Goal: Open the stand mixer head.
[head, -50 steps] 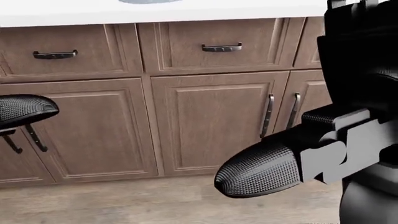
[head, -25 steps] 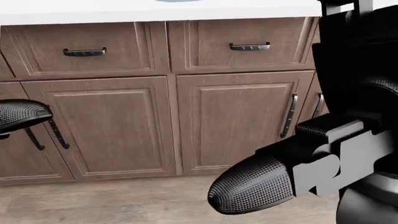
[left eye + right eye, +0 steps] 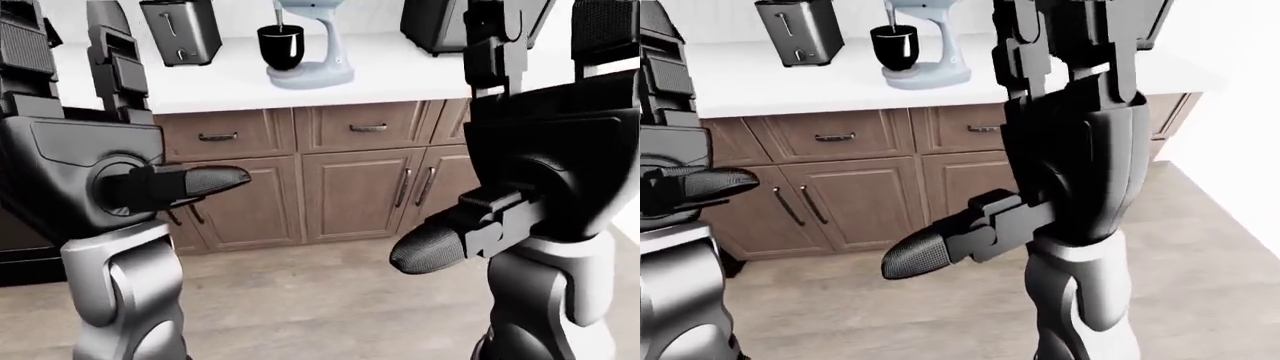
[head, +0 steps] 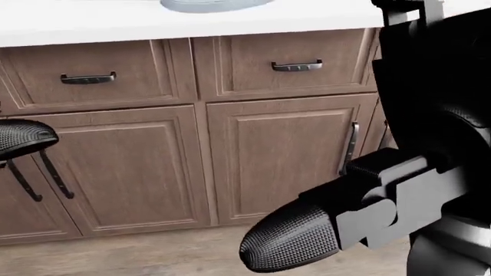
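The left hand hung with nothing in it, its finger spread unclear. The stand mixer sat on the counter, well above and beyond both fingertips. The right hand held nothing either. Approach seemed unfinished; next, step closer and raise a hand to the head.
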`<state>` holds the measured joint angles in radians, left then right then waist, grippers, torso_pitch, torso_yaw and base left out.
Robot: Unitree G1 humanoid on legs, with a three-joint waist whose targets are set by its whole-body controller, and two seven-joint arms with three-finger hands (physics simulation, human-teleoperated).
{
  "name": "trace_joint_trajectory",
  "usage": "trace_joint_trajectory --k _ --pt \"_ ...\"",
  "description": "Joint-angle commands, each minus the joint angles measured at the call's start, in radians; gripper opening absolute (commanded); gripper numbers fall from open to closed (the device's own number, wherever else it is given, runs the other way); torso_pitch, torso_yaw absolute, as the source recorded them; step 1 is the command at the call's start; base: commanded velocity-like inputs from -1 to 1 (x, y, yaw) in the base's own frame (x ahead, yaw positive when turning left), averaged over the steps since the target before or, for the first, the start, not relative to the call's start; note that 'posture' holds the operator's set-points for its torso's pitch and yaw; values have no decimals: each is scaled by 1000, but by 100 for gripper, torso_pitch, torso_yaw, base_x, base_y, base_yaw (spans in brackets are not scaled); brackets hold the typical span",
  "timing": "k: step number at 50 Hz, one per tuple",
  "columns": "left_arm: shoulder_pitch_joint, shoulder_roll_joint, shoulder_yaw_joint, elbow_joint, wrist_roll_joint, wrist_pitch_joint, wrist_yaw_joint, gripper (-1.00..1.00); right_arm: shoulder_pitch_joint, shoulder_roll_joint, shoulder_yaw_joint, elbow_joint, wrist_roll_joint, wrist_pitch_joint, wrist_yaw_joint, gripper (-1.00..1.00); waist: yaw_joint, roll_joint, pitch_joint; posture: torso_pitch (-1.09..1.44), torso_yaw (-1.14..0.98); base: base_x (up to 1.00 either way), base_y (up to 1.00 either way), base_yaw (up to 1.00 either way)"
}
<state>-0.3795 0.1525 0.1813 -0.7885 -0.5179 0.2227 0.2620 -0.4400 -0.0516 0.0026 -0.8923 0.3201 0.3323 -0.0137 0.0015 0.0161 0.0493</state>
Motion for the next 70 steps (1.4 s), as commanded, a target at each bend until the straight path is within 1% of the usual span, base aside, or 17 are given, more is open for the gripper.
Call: trace_joint_trajectory --k 1,3,6,11,13,18,22,26,30,35,36,38,45,47,54,56,70 --pt "-15 1 -8 -3 -3 -16 -11 97 -6 5 -8 7 -12 -17 6 100 -1 -3 -23 0 0 0 0 0" --pt "-17 4 -6 -3 -5 -15 -10 97 -14 10 -21 2 23 -7 1 100 6 -31 -46 0 0 24 0 0" --pt "-19 4 -7 3 -4 -21 -10 97 -12 -3 -22 7 6 -11 -5 100 -5 -17 84 0 0 67 0 0" --pt "-17 4 -8 -1 -4 -18 -10 98 -11 -3 -32 -9 26 4 -17 100 -6 8 -40 0 0 20 0 0" --pt "-15 4 -8 -3 -2 -18 -10 98 -11 -8 -31 -6 27 -3 -19 100 -3 6 63 0 0 100 0 0" --pt "-13 4 -4 4 -3 -23 -14 97 -10 4 -30 -10 41 10 -20 100 1 -3 -29 0 0 10 0 0" --pt "-3 3 -4 3 -3 -28 -15 98 -1 -5 -14 0 3 1 -16 100 1 -34 55 0 0 69 0 0" --pt "-6 5 -3 2 -5 -27 -13 97 -9 4 -23 -10 32 11 -18 100 0 -14 -42 0 0 7 0 0" --pt "-7 6 0 -3 -8 -23 -10 97 -3 0 -10 -8 9 7 -13 100 -22 -11 52 0 0 73 0 0" --pt "-6 5 -2 1 -8 -26 -12 97 -8 8 -19 -19 36 16 -14 100 -16 26 -70 0 0 20 0 0" --pt "-5 5 -2 1 -8 -27 -12 97 -6 5 -15 -17 31 13 -12 100 -8 -5 36 0 0 100 0 0" --pt "-7 6 0 2 -10 -28 -9 97 -11 1 -8 -9 -1 8 -13 100 0 6 58 0 0 50 0 0" --pt "-3 12 6 -9 -16 -23 -5 97 -12 13 -11 -36 38 21 -15 100 -5 -11 -41 0 0 7 0 0" --pt "-6 14 7 -12 -18 -19 -2 97 -14 5 -7 -36 24 22 -17 100 -14 -21 60 0 0 100 0 0" --pt "-7 15 8 -22 -21 -12 4 97 -13 15 -13 -54 59 39 -16 100 -25 47 -31 0 0 12 0 0" --pt "-4 14 6 -24 -19 -13 2 97 -13 6 -8 -54 49 38 -17 100 -17 8 60 0 0 100 0 0" --pt "-2 12 5 -21 -15 -14 2 97 -9 5 -9 -34 27 24 -17 100 -10 -15 -18 0 0 24 0 0"
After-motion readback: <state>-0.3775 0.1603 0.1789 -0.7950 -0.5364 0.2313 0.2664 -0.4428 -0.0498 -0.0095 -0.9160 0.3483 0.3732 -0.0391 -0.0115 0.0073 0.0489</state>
